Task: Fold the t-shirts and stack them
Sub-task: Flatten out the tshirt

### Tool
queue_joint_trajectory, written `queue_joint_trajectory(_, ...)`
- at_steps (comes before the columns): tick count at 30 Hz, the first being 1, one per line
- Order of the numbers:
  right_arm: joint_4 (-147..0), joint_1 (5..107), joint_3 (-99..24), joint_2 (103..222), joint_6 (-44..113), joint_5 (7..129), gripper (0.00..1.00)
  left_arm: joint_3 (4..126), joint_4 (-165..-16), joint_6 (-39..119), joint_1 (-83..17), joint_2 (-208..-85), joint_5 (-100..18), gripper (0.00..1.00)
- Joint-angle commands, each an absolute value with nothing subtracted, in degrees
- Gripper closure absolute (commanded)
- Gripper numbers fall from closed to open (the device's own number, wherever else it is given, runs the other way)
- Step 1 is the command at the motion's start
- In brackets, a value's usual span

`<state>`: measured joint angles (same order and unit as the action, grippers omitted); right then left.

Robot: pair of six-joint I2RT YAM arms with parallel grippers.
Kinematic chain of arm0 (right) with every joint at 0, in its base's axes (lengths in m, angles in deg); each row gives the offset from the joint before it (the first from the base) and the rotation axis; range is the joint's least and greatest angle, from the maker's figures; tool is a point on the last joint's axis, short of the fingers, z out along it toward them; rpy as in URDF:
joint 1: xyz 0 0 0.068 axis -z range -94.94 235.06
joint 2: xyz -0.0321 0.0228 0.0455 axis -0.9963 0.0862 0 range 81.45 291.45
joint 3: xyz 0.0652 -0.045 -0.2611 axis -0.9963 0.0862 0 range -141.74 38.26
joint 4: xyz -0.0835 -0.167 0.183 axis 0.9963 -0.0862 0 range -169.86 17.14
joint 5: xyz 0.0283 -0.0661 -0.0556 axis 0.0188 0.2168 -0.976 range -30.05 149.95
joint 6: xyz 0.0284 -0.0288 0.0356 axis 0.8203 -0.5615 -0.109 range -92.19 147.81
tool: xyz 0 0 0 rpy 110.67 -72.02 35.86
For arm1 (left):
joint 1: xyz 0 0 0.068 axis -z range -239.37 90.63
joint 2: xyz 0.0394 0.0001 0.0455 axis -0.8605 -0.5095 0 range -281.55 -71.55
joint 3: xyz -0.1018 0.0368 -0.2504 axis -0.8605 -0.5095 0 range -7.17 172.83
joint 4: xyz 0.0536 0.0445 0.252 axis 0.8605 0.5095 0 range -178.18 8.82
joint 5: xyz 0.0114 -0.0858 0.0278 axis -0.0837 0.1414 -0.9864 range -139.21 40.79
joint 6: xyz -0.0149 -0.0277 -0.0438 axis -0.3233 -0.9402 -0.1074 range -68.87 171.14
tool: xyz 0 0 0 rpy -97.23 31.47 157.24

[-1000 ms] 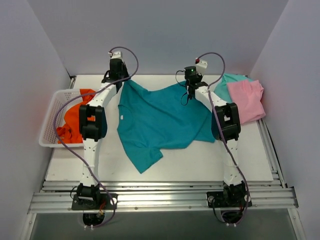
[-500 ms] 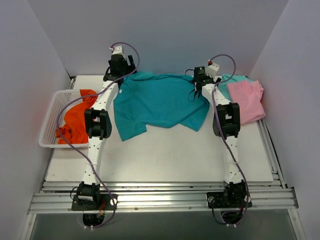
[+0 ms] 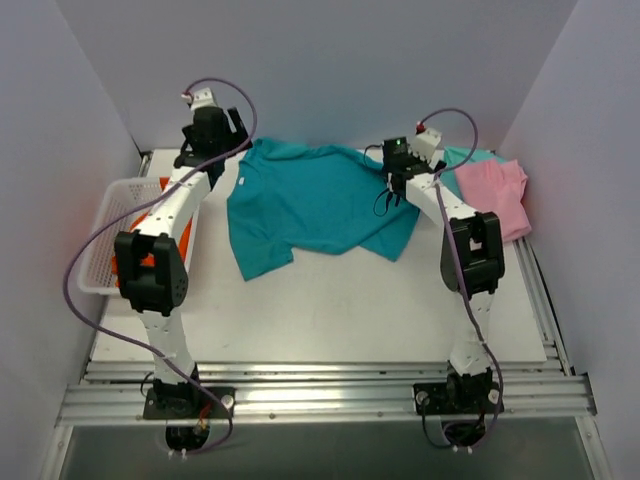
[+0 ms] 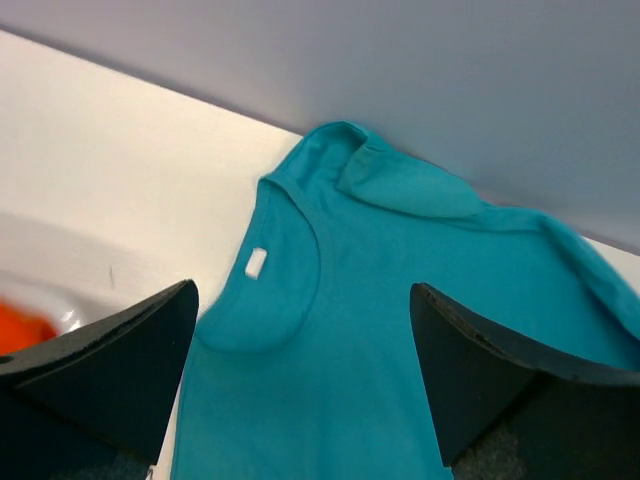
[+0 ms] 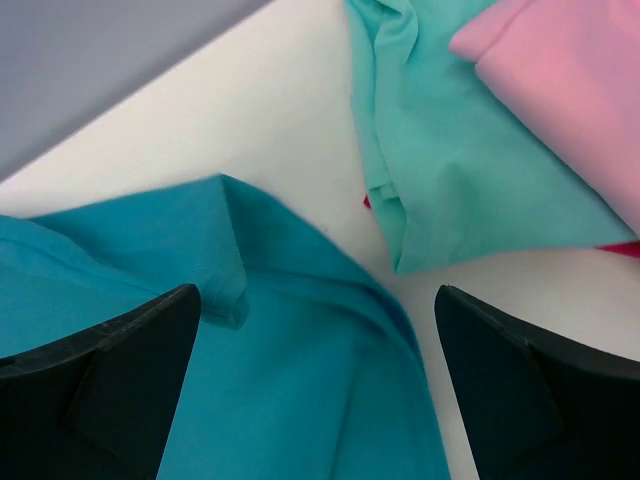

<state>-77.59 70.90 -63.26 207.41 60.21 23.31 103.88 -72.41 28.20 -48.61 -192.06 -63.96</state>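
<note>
The teal t-shirt [image 3: 310, 205] at centre is soft, matt cloth, lightly creased, and the mint-green t-shirt [image 5: 450, 170] and pink t-shirt [image 5: 560, 90] at the upper right look like the same dull, smooth knit. The tabletop [image 3: 330, 310] is white, smooth and matt, the rails [image 3: 320, 395] along the bottom are brushed metal, and the basket [image 3: 100, 288] at the left is white plastic lattice. The fingers [image 4: 110, 370] of the left gripper [image 4: 302, 320] are matt black and faintly grainy.

white table [image 3: 330, 310] bears a teal shirt [image 3: 310, 205] spread at the back, a basket [image 3: 98, 240] left, mint shirt [image 3: 470, 157] right.
</note>
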Motion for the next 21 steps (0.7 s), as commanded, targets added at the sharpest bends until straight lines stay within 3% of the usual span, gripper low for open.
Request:
queue_joint_trajectory(1, -75.94, 67.22, -54.58, 194.24, 63.58, 18.56, 0.0, 86.22, -77.27, 21.18, -46.99, -176.61, -66.1, 0.04)
queue_joint_trajectory(3, -74.88, 64.94, -46.87, 189.24, 64.37, 19.6, 0.02, 73.86, -80.18, 18.46, -45.32, -169.22, -65.83, 0.02)
queue_joint_trajectory(7, -73.48, 61.33, -34.56, 182.45, 67.71, 19.43, 0.05, 62.39, -81.94, 18.35, -41.8, -162.88, -67.14, 0.01)
queue_joint_trajectory(10, -74.17, 59.04, -28.56, 178.23, 71.65, 16.99, 0.03, 59.37, -81.68, 18.61, -39.16, -162.96, -67.94, 0.0)
queue_joint_trajectory(12, -74.96, 57.56, -24.51, 175.68, 73.59, 13.21, 0.0, 57.88, -80.54, 18.35, -37.93, -164.19, -67.58, 0.07)
queue_joint_trajectory(15, -77.17, 55.1, -19.85, 171.38, 77.73, 9.41, 0.0, 54.28, -81.85, 16.86, -36.96, -164.54, -69.07, 0.08)
queue_joint_trajectory(16, -70.99, 55.17, -17.66, 169.8, 75.38, 11.33, 0.0, 53.05, -83.59, 15.99, -36.96, -164.37, -69.25, 0.08)
queue_joint_trajectory(19, -59.34, 63.68, -8.78, 163.73, 74.21, 32.57, 0.0, 51.11, -84.66, 14.75, -37.4, -165.24, -69.43, 0.08)
queue_joint_trajectory(21, -59.14, 63.62, -9.8, 161.26, 71.25, 29.41, 0.0, 52.85, -84.84, 15.01, -37.49, -167.52, -68.64, 0.08)
